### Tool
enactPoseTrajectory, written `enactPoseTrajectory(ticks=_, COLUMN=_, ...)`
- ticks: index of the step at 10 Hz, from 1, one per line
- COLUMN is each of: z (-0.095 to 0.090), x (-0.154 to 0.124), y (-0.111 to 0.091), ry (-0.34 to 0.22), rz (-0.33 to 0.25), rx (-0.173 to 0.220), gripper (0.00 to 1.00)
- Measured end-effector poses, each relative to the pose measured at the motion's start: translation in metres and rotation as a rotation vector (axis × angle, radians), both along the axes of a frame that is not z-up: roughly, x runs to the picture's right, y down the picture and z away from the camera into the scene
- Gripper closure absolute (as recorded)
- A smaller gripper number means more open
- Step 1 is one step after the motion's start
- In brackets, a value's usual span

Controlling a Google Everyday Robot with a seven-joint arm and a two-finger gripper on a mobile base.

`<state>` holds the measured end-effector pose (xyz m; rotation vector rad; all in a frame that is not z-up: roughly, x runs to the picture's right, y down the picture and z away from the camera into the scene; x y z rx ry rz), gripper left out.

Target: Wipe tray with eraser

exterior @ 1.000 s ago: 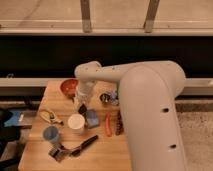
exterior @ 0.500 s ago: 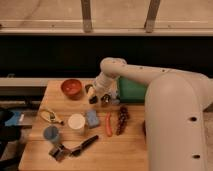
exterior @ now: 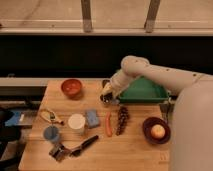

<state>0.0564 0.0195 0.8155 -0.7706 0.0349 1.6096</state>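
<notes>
The gripper (exterior: 107, 94) has slid rightward in the view, away from the orange bowl (exterior: 71, 88), and now hangs at the near end of the tray (exterior: 145, 93), so the wipe itself looks close but not begun. The eraser (exterior: 105, 99) shows only as a dark patch right beneath the gripper; whether it is gripped I cannot tell, nor its long axis. The tray's length stretches sideways, away from the gripper
</notes>
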Motion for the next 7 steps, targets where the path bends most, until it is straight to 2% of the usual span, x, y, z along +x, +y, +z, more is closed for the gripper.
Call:
enactPoseTrajectory(ticks=2, z=-0.006, x=0.033, y=-0.003, ry=0.013, rz=0.073, rx=0.040, gripper=1.00)
enactPoseTrajectory(ticks=7, z=-0.007, x=0.037, y=-0.003, ry=0.010, rz=0.083, rx=0.050, gripper=1.00)
